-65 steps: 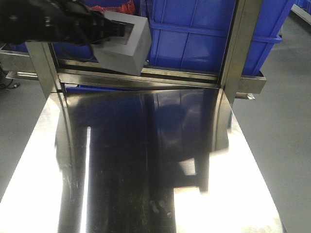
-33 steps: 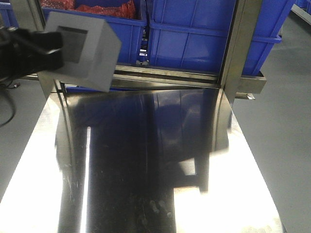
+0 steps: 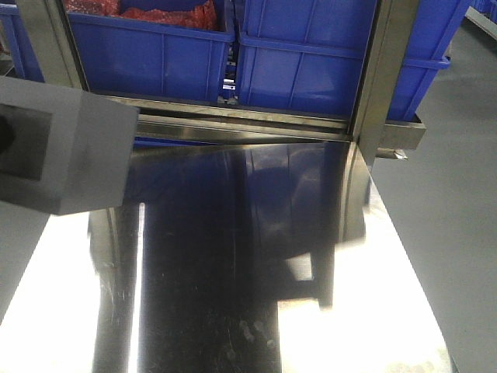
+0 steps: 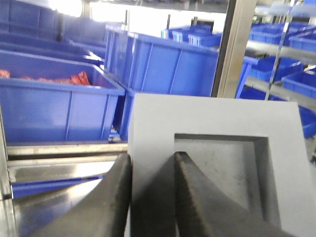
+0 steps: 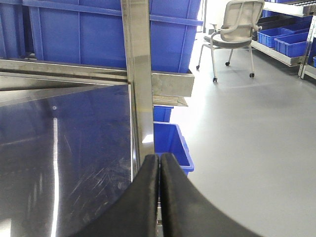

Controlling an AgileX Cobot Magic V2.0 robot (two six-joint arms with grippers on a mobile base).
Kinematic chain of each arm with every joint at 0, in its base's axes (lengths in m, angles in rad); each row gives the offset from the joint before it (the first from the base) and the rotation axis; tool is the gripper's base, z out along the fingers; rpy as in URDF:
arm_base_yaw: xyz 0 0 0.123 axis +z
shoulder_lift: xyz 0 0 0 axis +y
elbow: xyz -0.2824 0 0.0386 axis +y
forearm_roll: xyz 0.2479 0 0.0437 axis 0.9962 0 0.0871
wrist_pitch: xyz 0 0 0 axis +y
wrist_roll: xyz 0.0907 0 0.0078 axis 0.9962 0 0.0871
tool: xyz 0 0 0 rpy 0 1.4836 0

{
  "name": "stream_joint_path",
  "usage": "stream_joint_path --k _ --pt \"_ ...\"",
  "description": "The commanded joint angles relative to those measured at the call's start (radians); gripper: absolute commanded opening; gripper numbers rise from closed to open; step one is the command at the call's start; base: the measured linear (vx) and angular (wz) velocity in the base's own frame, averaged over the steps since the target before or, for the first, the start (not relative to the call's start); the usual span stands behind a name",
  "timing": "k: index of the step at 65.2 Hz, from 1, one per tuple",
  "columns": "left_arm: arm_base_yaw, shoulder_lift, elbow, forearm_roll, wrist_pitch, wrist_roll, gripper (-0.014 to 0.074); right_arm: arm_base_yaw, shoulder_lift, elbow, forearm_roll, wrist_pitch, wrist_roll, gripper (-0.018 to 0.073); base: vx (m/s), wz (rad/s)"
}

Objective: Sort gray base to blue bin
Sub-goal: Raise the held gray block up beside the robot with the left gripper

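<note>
Gray base (image 3: 66, 148) hangs in the air over the left edge of the shiny steel worktop (image 3: 233, 272), close to the front camera, with its square window facing that camera. The left end effector (image 4: 152, 158) is closed on it: one finger lies on the outer side and the other inside the window, so they pinch the wall between. The right end effector (image 5: 159, 158) has its fingers pressed together and holds nothing. Behind the worktop two bins stand side by side. The left bin (image 3: 147, 58) holds red and orange things. What is inside the right bin (image 3: 303, 66) cannot be seen.
</note>
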Motion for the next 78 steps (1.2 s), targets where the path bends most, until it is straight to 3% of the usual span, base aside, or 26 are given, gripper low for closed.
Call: stream_joint_path --k 1,78 --pt "-0.001 -0.043 -0.018 -0.015 -0.106 -0.007 -0.0006 -0.002 0.003 0.001 -0.005 -0.075 -0.009 -0.0005 0.0 0.0" --pt "-0.001 -0.063 -0.016 -0.015 -0.098 -0.007 -0.0006 -0.002 0.003 0.001 -0.005 -0.075 -0.009 -0.0005 0.0 0.0"
